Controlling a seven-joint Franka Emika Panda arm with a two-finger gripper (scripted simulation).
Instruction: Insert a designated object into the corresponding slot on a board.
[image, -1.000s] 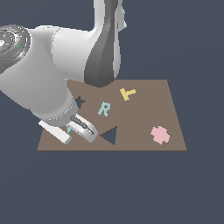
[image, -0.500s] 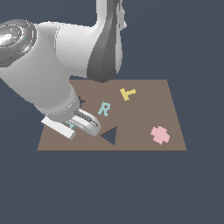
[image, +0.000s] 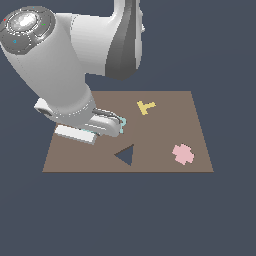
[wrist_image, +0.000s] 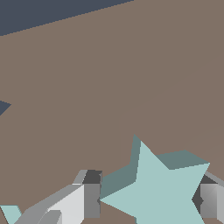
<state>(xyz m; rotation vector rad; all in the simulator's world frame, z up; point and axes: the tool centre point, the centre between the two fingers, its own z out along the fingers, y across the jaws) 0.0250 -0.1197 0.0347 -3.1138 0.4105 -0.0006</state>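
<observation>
Over the board's (image: 165, 100) left half, the gripper (wrist_image: 146, 201) has its fingers (wrist_image: 89, 199) clamped on the light-teal star (wrist_image: 159, 190), held just above the brown surface. Further right lie a dark triangular cutout (image: 126, 155), a yellow T (image: 145, 106) and a pink cross (image: 183, 154). The arm hides the star slot, so a descent with misaligned points could jam the star on the rim.

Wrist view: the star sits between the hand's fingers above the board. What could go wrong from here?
1. The hand seems to grip the star only at its points, so it may twist or slip.
2. The arm hides the star slot in the exterior view, so alignment cannot be checked there.
3. The triangular cutout lies close by; a drop might land there.
</observation>
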